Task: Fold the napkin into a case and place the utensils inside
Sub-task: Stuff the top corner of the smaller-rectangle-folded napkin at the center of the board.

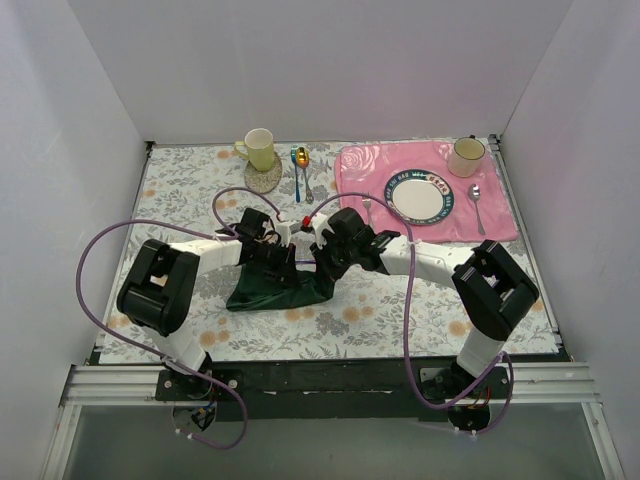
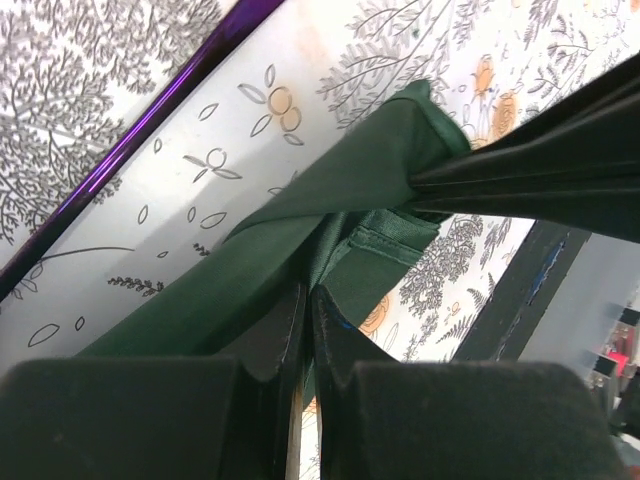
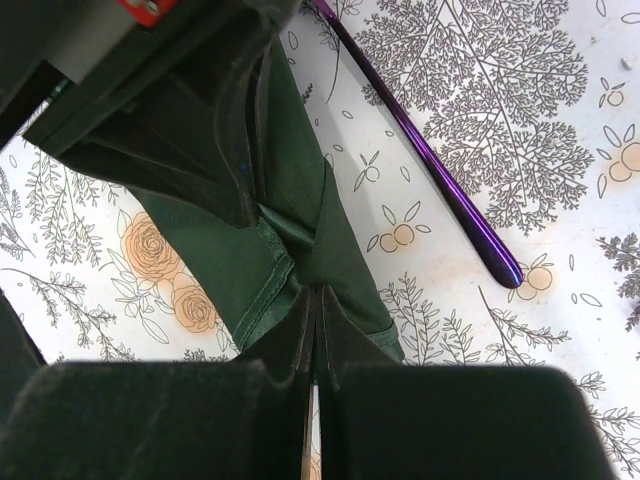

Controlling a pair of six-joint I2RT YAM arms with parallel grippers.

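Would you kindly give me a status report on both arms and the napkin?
Left gripper and right gripper both shut on the dark green cloth napkin, bunched, no case yet. Slim purple metal utensil lies apart on the floral tablecloth.

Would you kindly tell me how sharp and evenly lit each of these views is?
Top external: soft, even light, sharp, but the dark napkin loses detail. Left wrist: the left end effector blurs up close; the purple utensil handle glints. Right wrist: tablecloth print sharp, the right end effector dark and soft.
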